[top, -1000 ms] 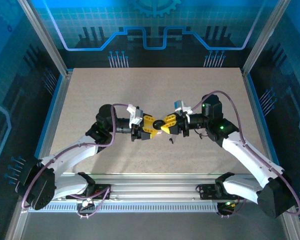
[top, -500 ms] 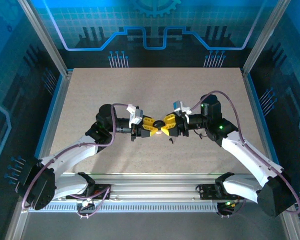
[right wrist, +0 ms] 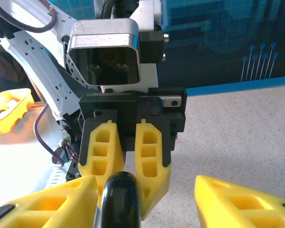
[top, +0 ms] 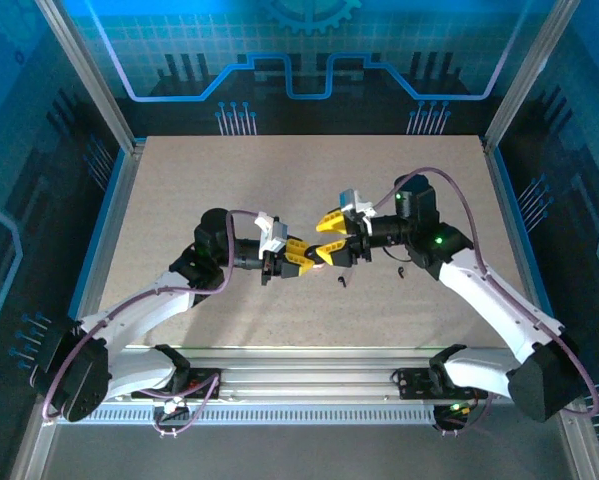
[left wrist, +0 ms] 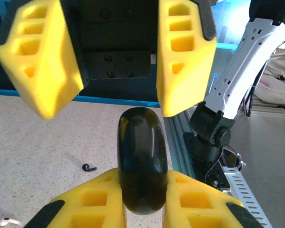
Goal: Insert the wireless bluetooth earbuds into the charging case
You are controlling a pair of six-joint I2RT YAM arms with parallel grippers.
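Speckled beige surface (top: 179,200) — left fingers (left wrist: 99,202) pinch a black disc (left wrist: 141,161) above it; right fingers (left wrist: 185,57) spread just beyond the disc, pale earbud (left wrist: 6,221) lying near it.

1 pale earbud (left wrist: 8,221) on tabletop (left wrist: 37,142)

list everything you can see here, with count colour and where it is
earbud: 1, pale, lying on the table
small curved pieces: 2, black, on the table, apart from the earbud
round disc: 1, glossy black, held edge-on in the left tool
table: 1, speckled beige, under both arms
left tool: 1, yellow fingers, shut on the round disc
right tool: 1, yellow fingers, open, facing the left tool
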